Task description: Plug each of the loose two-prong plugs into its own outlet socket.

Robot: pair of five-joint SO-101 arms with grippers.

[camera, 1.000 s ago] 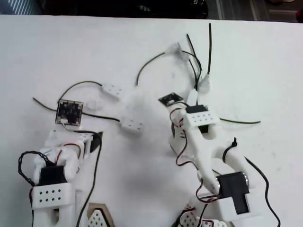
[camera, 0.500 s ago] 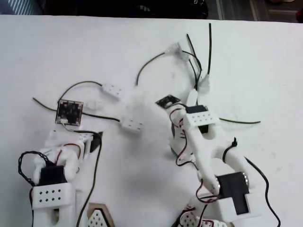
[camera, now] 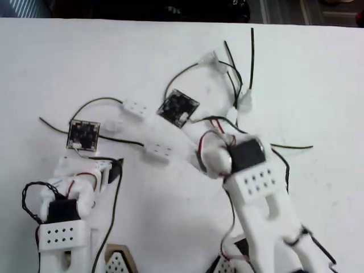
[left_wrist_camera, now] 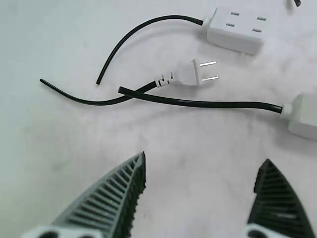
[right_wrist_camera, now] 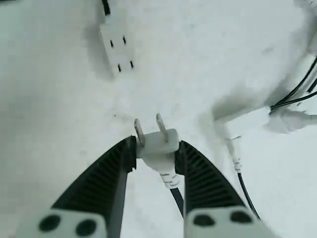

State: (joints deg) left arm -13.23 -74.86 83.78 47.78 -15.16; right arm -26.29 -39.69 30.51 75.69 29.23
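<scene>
While my right gripper (right_wrist_camera: pixel 154 146) clamps a white plug (right_wrist_camera: pixel 159 142) by its body, prongs point straight out past the jaws, cord (right_wrist_camera: pixel 175 194) trailing back, above the table (right_wrist_camera: pixel 49 99). I see my left gripper (left_wrist_camera: pixel 204 159) gaping wide, empty; a second plug (left_wrist_camera: pixel 190 77) lies flat nearby.

Background stuff is mostly the plain white tabletop (camera: pixel 51 62). It's matte, and up close in the wrist views it looks a bit smudgy, with soft grey shadows here and there. Its far edge runs straight across the top of the high view. Past that edge there's a dark strip of room (camera: pixel 142 8), too dim to make out. At the left end of that strip sits something with pale blue stripes (camera: pixel 23 8), can't tell what. Down at the near edge there's a small tan-rimmed piece with holes (camera: pixel 116 260), partly cut off.
</scene>
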